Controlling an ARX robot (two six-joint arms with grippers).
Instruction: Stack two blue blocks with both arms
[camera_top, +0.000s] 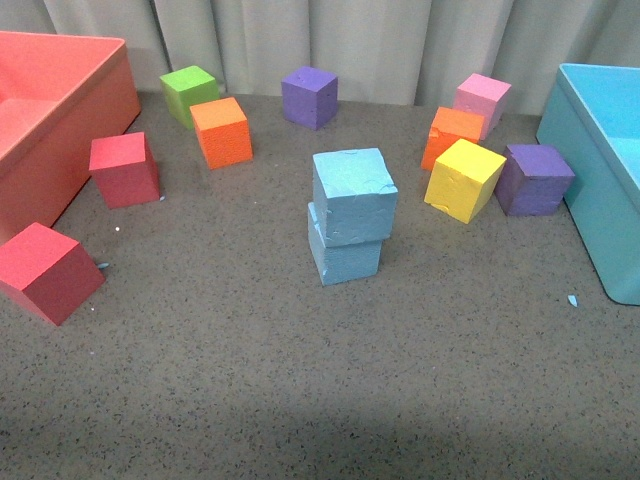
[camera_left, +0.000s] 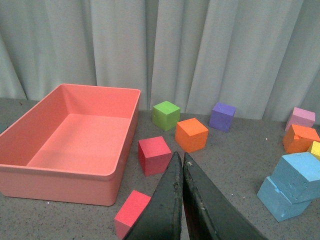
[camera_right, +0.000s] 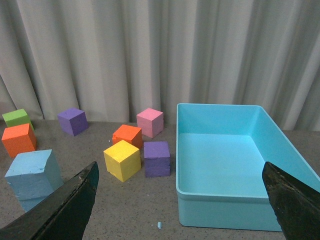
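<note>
- Left gripper (camera_left: 180, 159): its two black fingers (camera_left: 170, 200) are pressed together with nothing between them, raised above the table (camera_top: 300, 380). Neither arm shows in the front view.
- Right gripper (camera_right: 180, 172): the fingers (camera_right: 75, 200) are spread wide, one at each lower corner of the right wrist view, holding nothing.
- Top blue block (camera_top: 354, 195) sits on the bottom blue block (camera_top: 345, 255), near the middle of the table. The top one is turned a little and overhangs toward the robot's right, so the edges do not line up. Both have rough, nicked faces.
- The stack stands free, with no gripper touching it.
- To the right of the stack: a yellow cube (camera_top: 464, 179), an orange cube (camera_top: 452, 135) just behind it, a pink cube (camera_top: 483, 100) further back, and a purple cube (camera_top: 534, 179) just beside the blue bin (camera_top: 600, 180).
- The blue bin stands at the right edge of the table.
- Behind the stack, near the curtain (camera_top: 400, 40): a second purple cube (camera_top: 309, 97).
- To the left: a second orange cube (camera_top: 221, 132) with a green cube (camera_top: 190, 94) just behind it, a red cube (camera_top: 124, 169) near the pink bin (camera_top: 60, 130), and a second red cube (camera_top: 45, 272) closer to the robot.
- Small blue crumbs (camera_top: 572, 300) lie on the table in front of the blue bin.
</note>
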